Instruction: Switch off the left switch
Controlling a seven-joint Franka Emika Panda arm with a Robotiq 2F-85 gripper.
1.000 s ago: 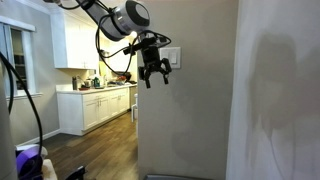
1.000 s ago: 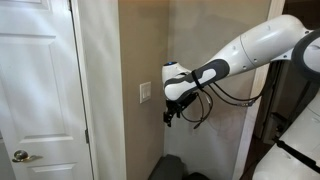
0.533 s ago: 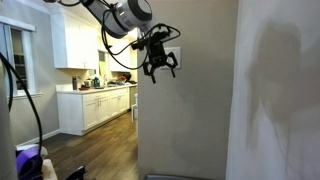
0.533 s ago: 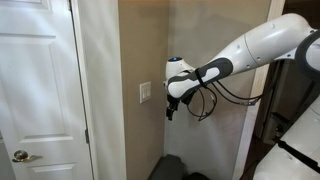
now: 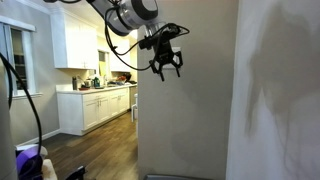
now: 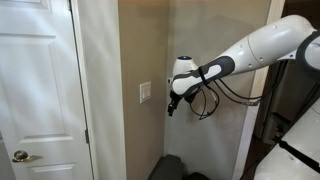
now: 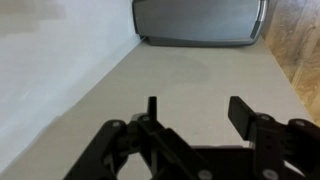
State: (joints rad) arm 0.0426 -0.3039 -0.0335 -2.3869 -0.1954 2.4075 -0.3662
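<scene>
I am holding my end effector (image 6: 171, 108) wide open, and it is gripping nothing. In the wrist view its black fingers (image 7: 240, 113) are sticking out far apart, with only bare wall showing between them.

The left switch (image 6: 142, 92) is the left half of the small white switch plate (image 6: 147, 93), which is sitting on the tan wall (image 6: 130, 50). The switch is too small for me to tell which way it is tipping.

My end effector is hanging near the plate, on its right side and a little lower. A gap is showing between them. My white arm (image 6: 250, 50) is reaching in from further right of the plate.

In an exterior view my end effector (image 5: 166, 68) is pointing its fingers down in front of the wall, and I can see the plate there.

A white door (image 6: 35, 90) is standing to the left of the plate. Well below the plate, a grey box (image 7: 200, 20) is sitting against the wall.
</scene>
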